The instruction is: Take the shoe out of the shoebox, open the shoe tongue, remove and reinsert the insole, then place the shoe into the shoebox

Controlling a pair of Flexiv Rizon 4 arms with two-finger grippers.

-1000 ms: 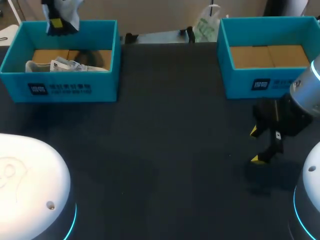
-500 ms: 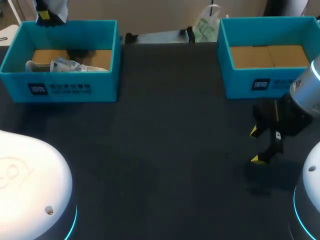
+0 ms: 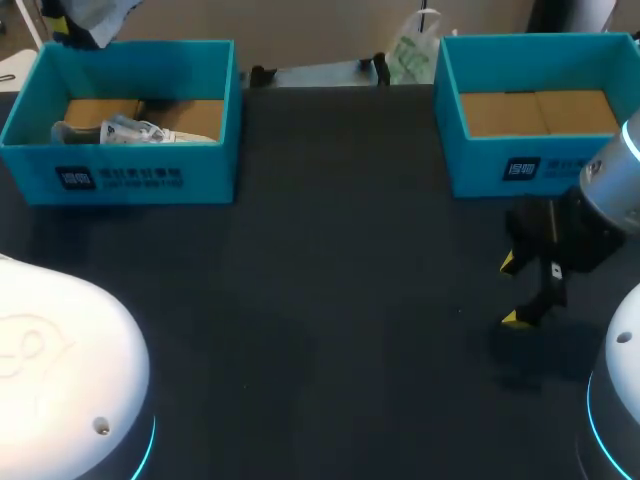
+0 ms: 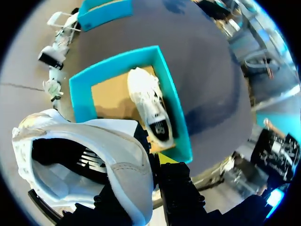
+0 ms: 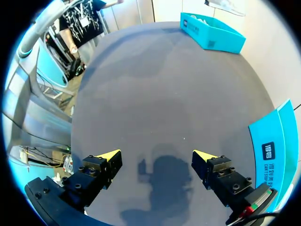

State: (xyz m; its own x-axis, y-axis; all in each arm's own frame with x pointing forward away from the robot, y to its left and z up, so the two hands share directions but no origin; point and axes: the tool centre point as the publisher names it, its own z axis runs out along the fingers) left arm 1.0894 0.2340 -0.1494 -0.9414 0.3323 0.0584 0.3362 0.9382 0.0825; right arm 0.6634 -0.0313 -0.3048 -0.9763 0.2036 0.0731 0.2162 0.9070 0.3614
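Note:
My left gripper hangs high over the far left corner of the left teal shoebox, shut on a white shoe. In the left wrist view the white shoe fills the space at the gripper, collar opening toward the camera, and only one yellow tip shows beside it. Far below it, a second white shoe lies in the shoebox, also visible in the head view as the second shoe. My right gripper stands open over bare table, with nothing between the fingers of the right gripper.
A second teal shoebox with only a brown cardboard floor stands at the back right, just behind my right gripper. The white arm bases sit at the near corners. Dark table lies between the two boxes.
My left gripper has sunk a little and drifted left with the shoe, away from the box toward the view's top corner. The right arm has not moved.

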